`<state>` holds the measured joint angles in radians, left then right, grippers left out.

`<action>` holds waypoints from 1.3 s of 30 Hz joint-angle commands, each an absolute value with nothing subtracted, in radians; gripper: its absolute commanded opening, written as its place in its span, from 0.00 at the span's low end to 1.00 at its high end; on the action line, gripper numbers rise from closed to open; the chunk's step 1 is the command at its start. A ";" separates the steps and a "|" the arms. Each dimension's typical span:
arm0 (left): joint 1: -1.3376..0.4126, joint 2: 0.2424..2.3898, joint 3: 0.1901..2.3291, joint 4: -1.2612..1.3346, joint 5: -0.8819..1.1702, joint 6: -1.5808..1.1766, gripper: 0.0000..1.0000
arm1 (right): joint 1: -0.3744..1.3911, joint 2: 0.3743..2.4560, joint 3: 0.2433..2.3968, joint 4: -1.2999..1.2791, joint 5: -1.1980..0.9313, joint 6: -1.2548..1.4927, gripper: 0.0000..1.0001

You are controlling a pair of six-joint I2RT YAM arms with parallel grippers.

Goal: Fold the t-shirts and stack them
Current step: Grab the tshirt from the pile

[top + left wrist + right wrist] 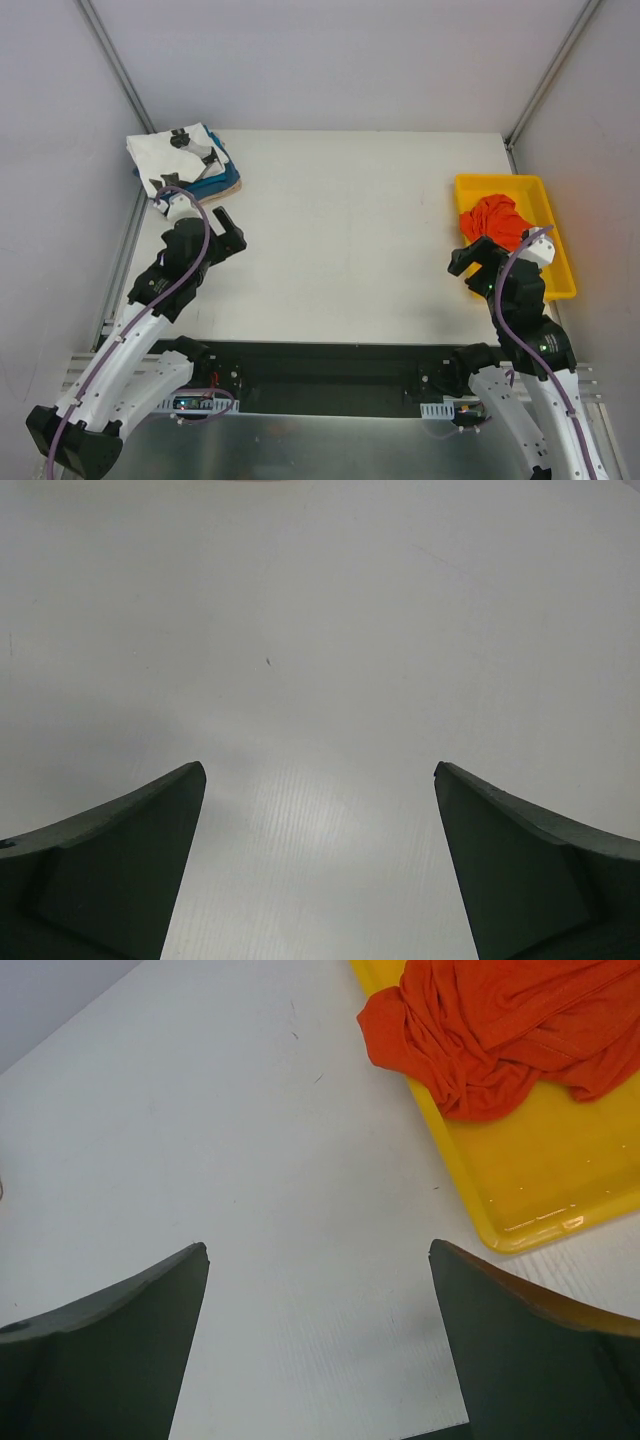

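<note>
An orange-red tee (497,222) lies crumpled in the yellow tray (560,262) at the right; it also shows in the right wrist view (500,1025), hanging over the tray's left rim. A folded stack sits at the far left corner: the white tee with black prints (180,155) on top, a blue tee (224,181) and a tan edge under it. My left gripper (230,232) is open and empty over bare table, just in front of the stack. My right gripper (472,260) is open and empty beside the tray's near left side.
The white table (350,240) lies between the arms. Grey walls close in the back and both sides. The yellow tray (540,1190) stands close to the right wall. A black base rail runs along the near edge.
</note>
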<state>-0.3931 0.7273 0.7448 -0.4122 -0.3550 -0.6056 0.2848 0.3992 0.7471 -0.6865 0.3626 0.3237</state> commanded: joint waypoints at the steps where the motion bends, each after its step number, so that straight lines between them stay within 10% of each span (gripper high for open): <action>1: -0.394 0.738 0.726 -0.423 -0.379 -0.603 0.99 | 0.284 0.439 0.776 -0.675 0.414 0.316 0.97; 12: -0.394 0.813 0.729 -0.420 -0.311 -0.581 0.99 | 0.235 0.731 0.836 -0.571 0.666 0.310 0.97; 20: -0.394 0.911 0.738 -0.403 -0.252 -0.572 0.99 | -0.141 1.162 1.107 -0.566 0.261 0.226 0.97; 39: -0.394 0.865 0.715 -0.396 -0.233 -0.571 0.99 | -0.336 2.012 1.566 -0.695 0.041 0.218 0.99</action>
<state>-0.3931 0.8948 0.7231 -0.4152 -0.2150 -0.5842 -0.3149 1.9572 1.5227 -0.6411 0.1215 0.1970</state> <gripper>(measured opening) 0.993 0.987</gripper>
